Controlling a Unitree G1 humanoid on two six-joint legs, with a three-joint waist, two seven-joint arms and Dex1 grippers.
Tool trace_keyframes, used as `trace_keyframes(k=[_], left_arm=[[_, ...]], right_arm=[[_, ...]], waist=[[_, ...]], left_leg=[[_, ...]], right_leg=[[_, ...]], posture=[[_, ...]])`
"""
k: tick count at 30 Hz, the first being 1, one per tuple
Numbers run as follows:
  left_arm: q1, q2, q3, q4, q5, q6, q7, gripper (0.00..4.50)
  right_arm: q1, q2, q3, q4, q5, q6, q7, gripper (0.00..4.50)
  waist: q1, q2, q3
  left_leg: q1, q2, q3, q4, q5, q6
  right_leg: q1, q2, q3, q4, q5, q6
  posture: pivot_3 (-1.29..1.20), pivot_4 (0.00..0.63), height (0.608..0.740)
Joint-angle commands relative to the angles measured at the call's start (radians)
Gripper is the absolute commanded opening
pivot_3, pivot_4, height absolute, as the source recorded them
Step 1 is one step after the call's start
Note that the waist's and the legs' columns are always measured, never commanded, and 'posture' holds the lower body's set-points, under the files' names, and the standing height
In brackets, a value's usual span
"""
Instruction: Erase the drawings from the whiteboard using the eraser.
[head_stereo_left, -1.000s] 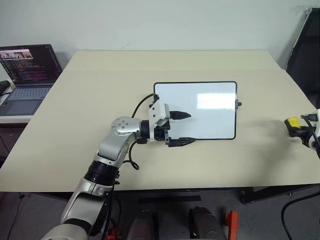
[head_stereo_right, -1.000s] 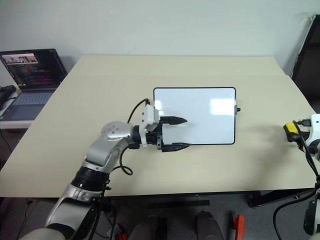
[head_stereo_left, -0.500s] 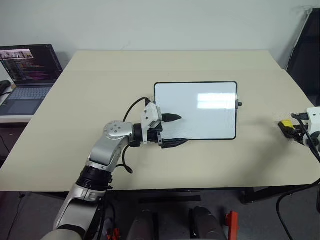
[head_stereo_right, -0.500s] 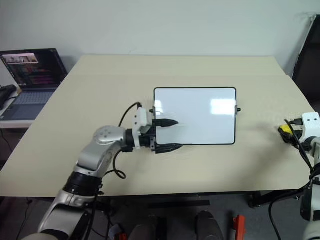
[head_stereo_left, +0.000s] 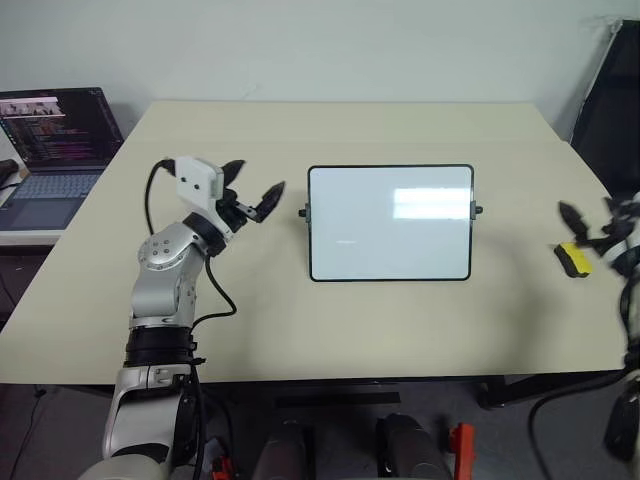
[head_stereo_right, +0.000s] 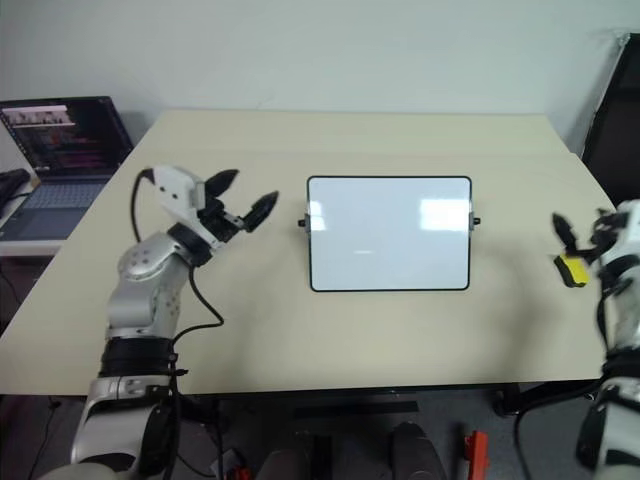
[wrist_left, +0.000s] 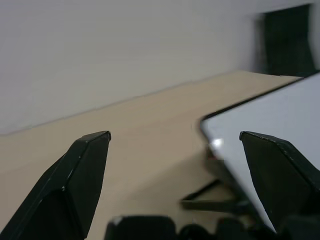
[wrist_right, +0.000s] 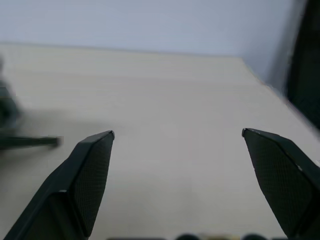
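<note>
One whiteboard (head_stereo_left: 390, 222), one eraser (head_stereo_left: 574, 258) on table (head_stereo_left: 300, 320), perhaps one faint mark; both grippers' jaws spread, empty.

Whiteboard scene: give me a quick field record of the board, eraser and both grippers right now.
whiteboard: propped up on its stand, surface looks nearly clean, one faint mark left of centre
eraser: yellow, lying on the table right of the board, not held
left gripper: open, empty, raised left of the board
right gripper: open, empty, beside the eraser
laptop: far left, screen on

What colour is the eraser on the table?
Bright yellow; the eraser shows best in the left eye view.
</note>
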Motion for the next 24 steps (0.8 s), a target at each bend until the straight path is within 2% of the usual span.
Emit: trace_keyframes(k=[1, 7, 16, 24], left_arm=[[0.017, -0.026, -0.013, 0.054, 0.062, -0.091, 0.070, 4.50], [0.018, -0.128, -0.055, 0.174, 0.118, -0.189, 0.156, 4.50], [0.036, -0.171, -0.076, 0.243, 0.130, -0.217, 0.167, 4.50], [0.051, -0.193, -0.085, 0.276, 0.128, -0.220, 0.189, 4.50]], right_arm=[[0.035, 0.060, 0.006, -0.067, 0.006, -0.050, -0.055, 4.48], [0.046, 0.145, 0.052, -0.027, -0.012, -0.120, -0.076, 4.48], [0.037, 0.203, 0.088, -0.035, -0.027, -0.139, -0.141, 4.48], [0.032, 0.205, 0.103, -0.014, -0.030, -0.145, -0.164, 4.48]], waist=[[0.005, 0.001, 0.001], [0.023, 0.003, 0.001], [0.016, 0.003, 0.001], [0.017, 0.003, 0.001]], left_leg=[[0.000, -0.001, 0.001, 0.000, 0.000, 0.000], [-0.001, -0.001, 0.000, 0.001, 0.000, 0.000], [-0.001, 0.000, 0.000, 0.000, 0.000, 0.000], [-0.001, -0.001, 0.000, 0.000, 0.000, 0.000]], right_leg=[[0.000, 0.000, 0.000, 0.000, 0.000, 0.000], [-0.001, 0.000, -0.001, 0.000, 0.001, 0.001], [-0.001, 0.000, 0.000, 0.000, 0.001, 0.001], [-0.001, 0.000, 0.000, 0.000, 0.001, 0.001]], posture=[[0.00, 0.150, 0.740], [0.00, 0.150, 0.740], [0.00, 0.150, 0.740], [0.00, 0.150, 0.740]])
